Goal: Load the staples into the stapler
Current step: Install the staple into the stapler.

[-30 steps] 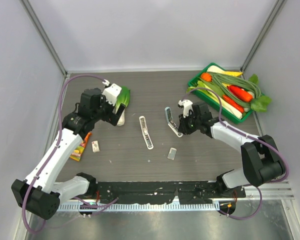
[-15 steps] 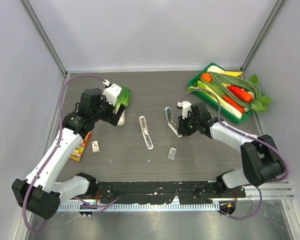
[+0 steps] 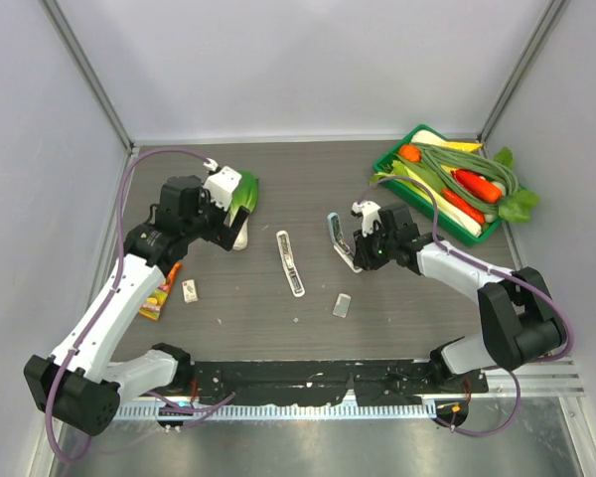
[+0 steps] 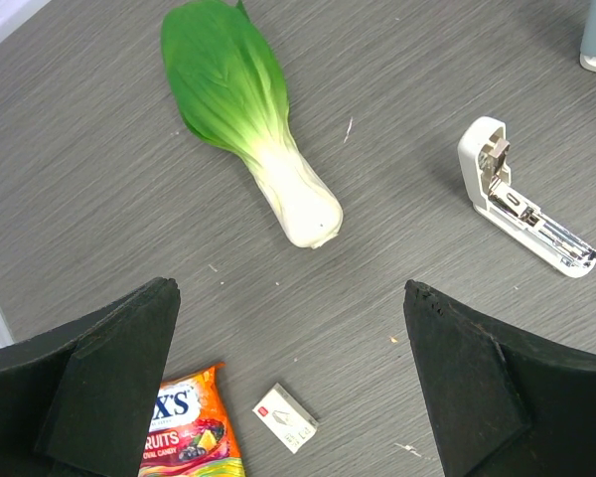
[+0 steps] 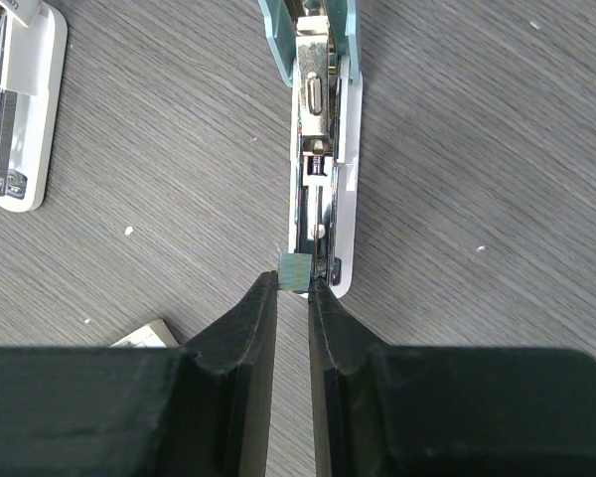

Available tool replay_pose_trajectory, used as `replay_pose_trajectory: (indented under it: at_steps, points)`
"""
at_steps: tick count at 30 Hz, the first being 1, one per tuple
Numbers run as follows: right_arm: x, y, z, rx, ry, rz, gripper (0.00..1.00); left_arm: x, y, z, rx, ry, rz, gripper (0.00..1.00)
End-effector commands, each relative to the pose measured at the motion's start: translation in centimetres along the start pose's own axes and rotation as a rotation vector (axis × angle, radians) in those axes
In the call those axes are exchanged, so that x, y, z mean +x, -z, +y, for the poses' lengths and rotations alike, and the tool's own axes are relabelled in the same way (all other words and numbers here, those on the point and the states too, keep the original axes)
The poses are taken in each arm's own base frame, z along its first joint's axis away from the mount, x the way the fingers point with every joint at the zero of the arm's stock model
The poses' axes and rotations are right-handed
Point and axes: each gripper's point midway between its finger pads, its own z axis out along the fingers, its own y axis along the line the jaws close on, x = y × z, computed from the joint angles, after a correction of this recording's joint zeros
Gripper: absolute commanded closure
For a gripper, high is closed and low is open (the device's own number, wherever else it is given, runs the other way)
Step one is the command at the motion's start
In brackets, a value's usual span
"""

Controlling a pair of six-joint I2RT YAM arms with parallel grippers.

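White stapler (image 3: 290, 262): lying opened out flat near the middle of the table (image 3: 308, 189), metal channel facing up; neither gripper is touching it.
Staple box (image 4: 286, 417): lying flat just beside the candy packet (image 4: 184, 442) on the left side, well apart from the white stapler.
Left gripper (image 4: 289, 288): hanging over the table with its jaws spread as wide as they go, holding nothing; the staple box is showing low between its fingers, with the bok choy (image 4: 248, 129) beyond.
Right gripper (image 5: 293, 283): jaws standing nearly together, pinching a small grey-green block (image 5: 295, 270) at the near end of the opened blue-grey stapler (image 5: 323, 149); loose strip or part of that stapler, cannot tell.
Risk 1: the right arm is working at the blue-grey stapler, so I judge staples fed in there are going into a stapler, as they should.
Risk 2: the block is sitting at the very fingertips, so a slight twist is likely sending it slipping out.
Risk 3: the staple box is lying low and flat, so wide fingers coming down may be shoving it against the candy packet instead of lifting it.
Green tray (image 3: 393, 151): sitting at the far right, holding carrots (image 3: 474, 182), green stalks (image 3: 447, 159) and pale roots in 1 pile, with leaves hanging over its rim.
Staple box contents: looking closed, inside hidden.
Stapler channel: cannot tell whether staples are lying in it.
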Motion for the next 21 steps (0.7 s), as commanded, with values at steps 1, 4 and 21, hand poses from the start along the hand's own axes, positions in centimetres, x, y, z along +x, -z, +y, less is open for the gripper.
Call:
replay_pose_trajectory:
  at_steps: [1,4,21]
  points:
    - [-2.57,0.51,-0.15,0.015,0.022,-0.062,0.8,-0.73,-0.23,0.09,0.002,0.015,-0.034,0.0]
    - [-2.58,0.53,-0.28,0.018,0.018,-0.063,0.8,-0.74,-0.18,0.04,0.004,0.016,-0.034,0.0]
    - [-2.48,0.51,-0.76,0.028,0.009,-0.062,0.81,-0.72,-0.23,-0.03,0.009,0.017,-0.034,0.0]
